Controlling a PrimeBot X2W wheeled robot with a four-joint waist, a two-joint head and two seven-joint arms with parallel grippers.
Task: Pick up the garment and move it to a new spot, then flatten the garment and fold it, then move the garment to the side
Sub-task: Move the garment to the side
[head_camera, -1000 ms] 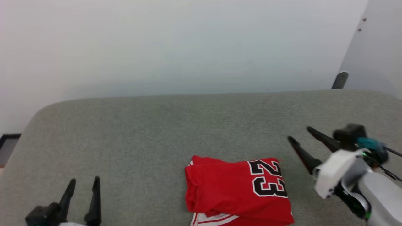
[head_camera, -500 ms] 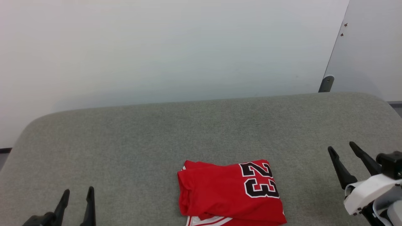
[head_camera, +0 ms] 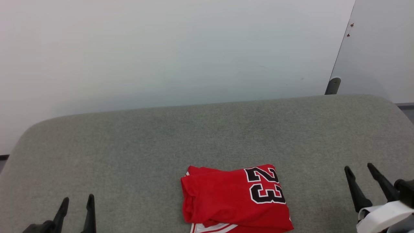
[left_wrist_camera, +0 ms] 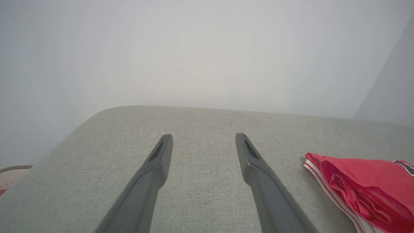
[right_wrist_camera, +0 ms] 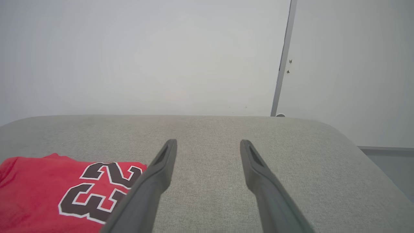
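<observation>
So the garment (head_camera: pixel 226 204) sits between the left gripper (head_camera: pixel 78 198) and right gripper (head_camera: pixel 358 167), touching neither; both spread wide, empty. Folded red bundle, black 23 on top.

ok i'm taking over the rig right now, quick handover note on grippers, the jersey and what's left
Garment: folded compact, "23" up, on the grey cushion near its front edge, about mid-width.
Left gripper: open, empty, low at the left, well clear of it.
Right gripper: open, empty, off to its right, not touching.
Done: flattening and folding, by the look.
Left: probably the move to the side, unless this spot already counts.
</observation>
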